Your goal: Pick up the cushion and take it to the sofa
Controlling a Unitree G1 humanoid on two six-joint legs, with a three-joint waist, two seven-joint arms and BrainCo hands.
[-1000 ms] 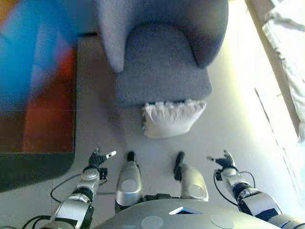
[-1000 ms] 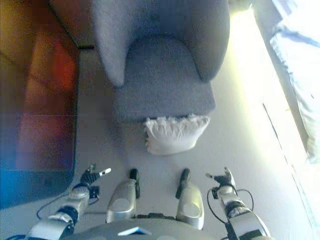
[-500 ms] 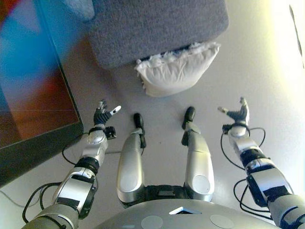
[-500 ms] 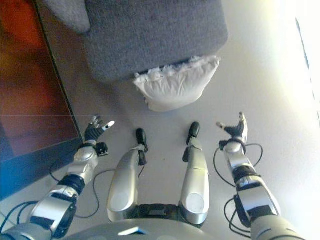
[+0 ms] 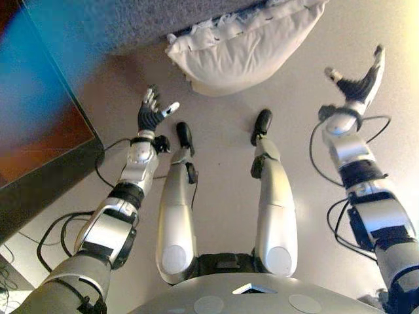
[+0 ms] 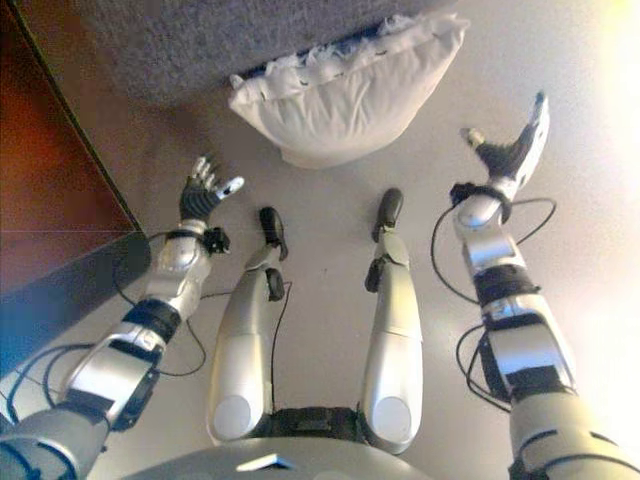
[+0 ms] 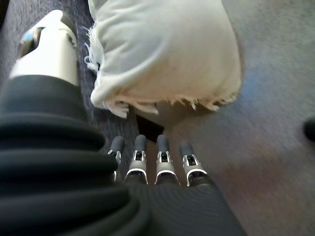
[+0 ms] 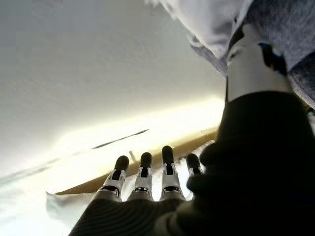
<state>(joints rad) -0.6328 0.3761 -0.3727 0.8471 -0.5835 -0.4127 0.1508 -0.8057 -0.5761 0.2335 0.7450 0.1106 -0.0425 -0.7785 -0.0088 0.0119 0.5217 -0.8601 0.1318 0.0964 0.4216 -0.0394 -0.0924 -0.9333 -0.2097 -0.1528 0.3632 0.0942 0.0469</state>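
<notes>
A white fringed cushion (image 5: 245,46) lies on the floor, leaning against the front of a grey armchair (image 5: 131,26). My left hand (image 5: 152,114) is open, a short way below the cushion's left end and apart from it. My right hand (image 5: 359,82) is open too, held out to the right of the cushion's right end with floor between them. In the left wrist view the cushion (image 7: 162,54) shows just past the straight fingers (image 7: 158,157), not touched. The right wrist view shows only a corner of the cushion (image 8: 206,22).
A dark low table (image 5: 39,131) with a reddish, reflective top stands at my left, its edge close to my left forearm. Pale grey floor (image 5: 222,170) stretches around the cushion, brightly lit at the right.
The camera has tipped down and come closer, so cushion and chair slid to the top of the view. Both arms have reached further forward toward the cushion's two ends, hands still open.
</notes>
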